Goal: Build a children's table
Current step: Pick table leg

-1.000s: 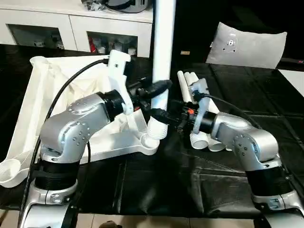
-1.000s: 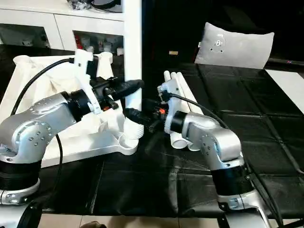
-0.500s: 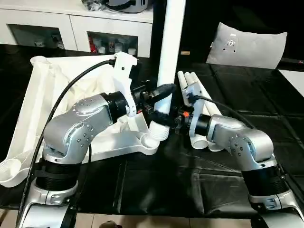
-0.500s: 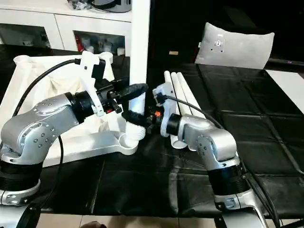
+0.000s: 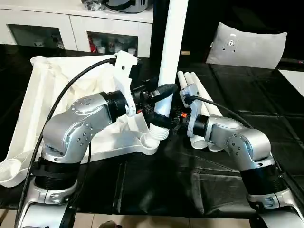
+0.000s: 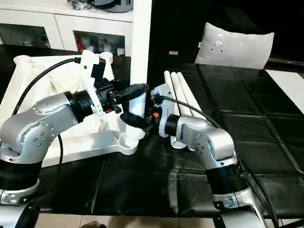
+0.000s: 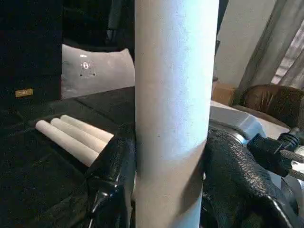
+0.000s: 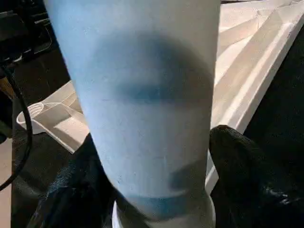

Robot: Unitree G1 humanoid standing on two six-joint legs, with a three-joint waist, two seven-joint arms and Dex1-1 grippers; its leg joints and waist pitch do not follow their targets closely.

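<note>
So I've got one leg (image 5: 172, 52) standing pretty much upright, leaning a touch away from the top, with its threaded bottom end sitting right at the round corner socket (image 5: 151, 141) of the tabletop (image 5: 42, 99). The tabletop is lying ribbed side up on the black mat (image 5: 190, 185), and everything else I'll place off that socket.

Left gripper (image 5: 161, 102) is clamped on the leg just above the socket. In the left wrist view the two black fingers (image 7: 111, 166) are pressed against both sides of the white tube, so that one's a solid grip.

Right gripper (image 6: 142, 122) comes in from the side opposite the tabletop, lower down than the left one, right near the threaded end. In the right wrist view the black fingers (image 8: 247, 175) sit on either side of the tube, but I honestly can't tell whether they're squeezing it or just bracketing it.

The other three legs (image 6: 183, 102) are lying side by side on the mat just past the socket, on the right arm's side, partly hidden behind that wrist.

Farther back from the socket there's a grey-white pillow (image 5: 247, 45) on the right, and a white cabinet (image 5: 71, 28) with glass doors behind the tabletop.
</note>
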